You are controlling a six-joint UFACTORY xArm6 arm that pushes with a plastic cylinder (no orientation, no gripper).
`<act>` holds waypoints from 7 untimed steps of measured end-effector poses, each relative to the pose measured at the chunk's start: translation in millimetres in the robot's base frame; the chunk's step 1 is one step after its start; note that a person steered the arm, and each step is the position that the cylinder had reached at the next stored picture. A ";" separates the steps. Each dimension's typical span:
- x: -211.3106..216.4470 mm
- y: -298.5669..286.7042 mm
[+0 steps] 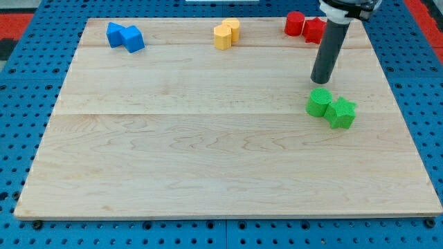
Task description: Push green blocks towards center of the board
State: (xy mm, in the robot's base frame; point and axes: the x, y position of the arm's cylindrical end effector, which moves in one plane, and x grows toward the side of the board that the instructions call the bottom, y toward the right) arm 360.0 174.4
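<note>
A: Camera view is showing the wooden board (208, 152) with two green blocks (331, 108) sitting touching each other at the view's right, well away from the centre. One is a green cylinder (319, 102), the other a green star-like block (341, 113).

B: How are they going to handle?

A: I'm judging them as small, light and stiff, likely sliding easily on the smooth wood. There's nothing to grasp with: the arm is ending in a plain rod, no jaws to open or close, so it's only pushing. Because the two are touching, they may be splitting apart or spinning if pushed off-centre. The best contact looks like their right-hand faces, pushing toward the view's left.

B: And where is my tip (321, 82) sitting?

A: It's standing just above the green cylinder in the view, near it, and whether it's touching I can't tell. It's lying on their top side, so it's needing to go round to the right first.

B: Anything else about?

A: Blue blocks (125, 36), yellow blocks (226, 33) and red blocks (304, 26) are lining the top edge, well apart from the green pair.
</note>
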 end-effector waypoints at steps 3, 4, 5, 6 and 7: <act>15.8 31.5; 47.2 62.4; 57.5 68.1; 101.0 39.1; 78.0 1.3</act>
State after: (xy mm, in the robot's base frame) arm 438.0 175.7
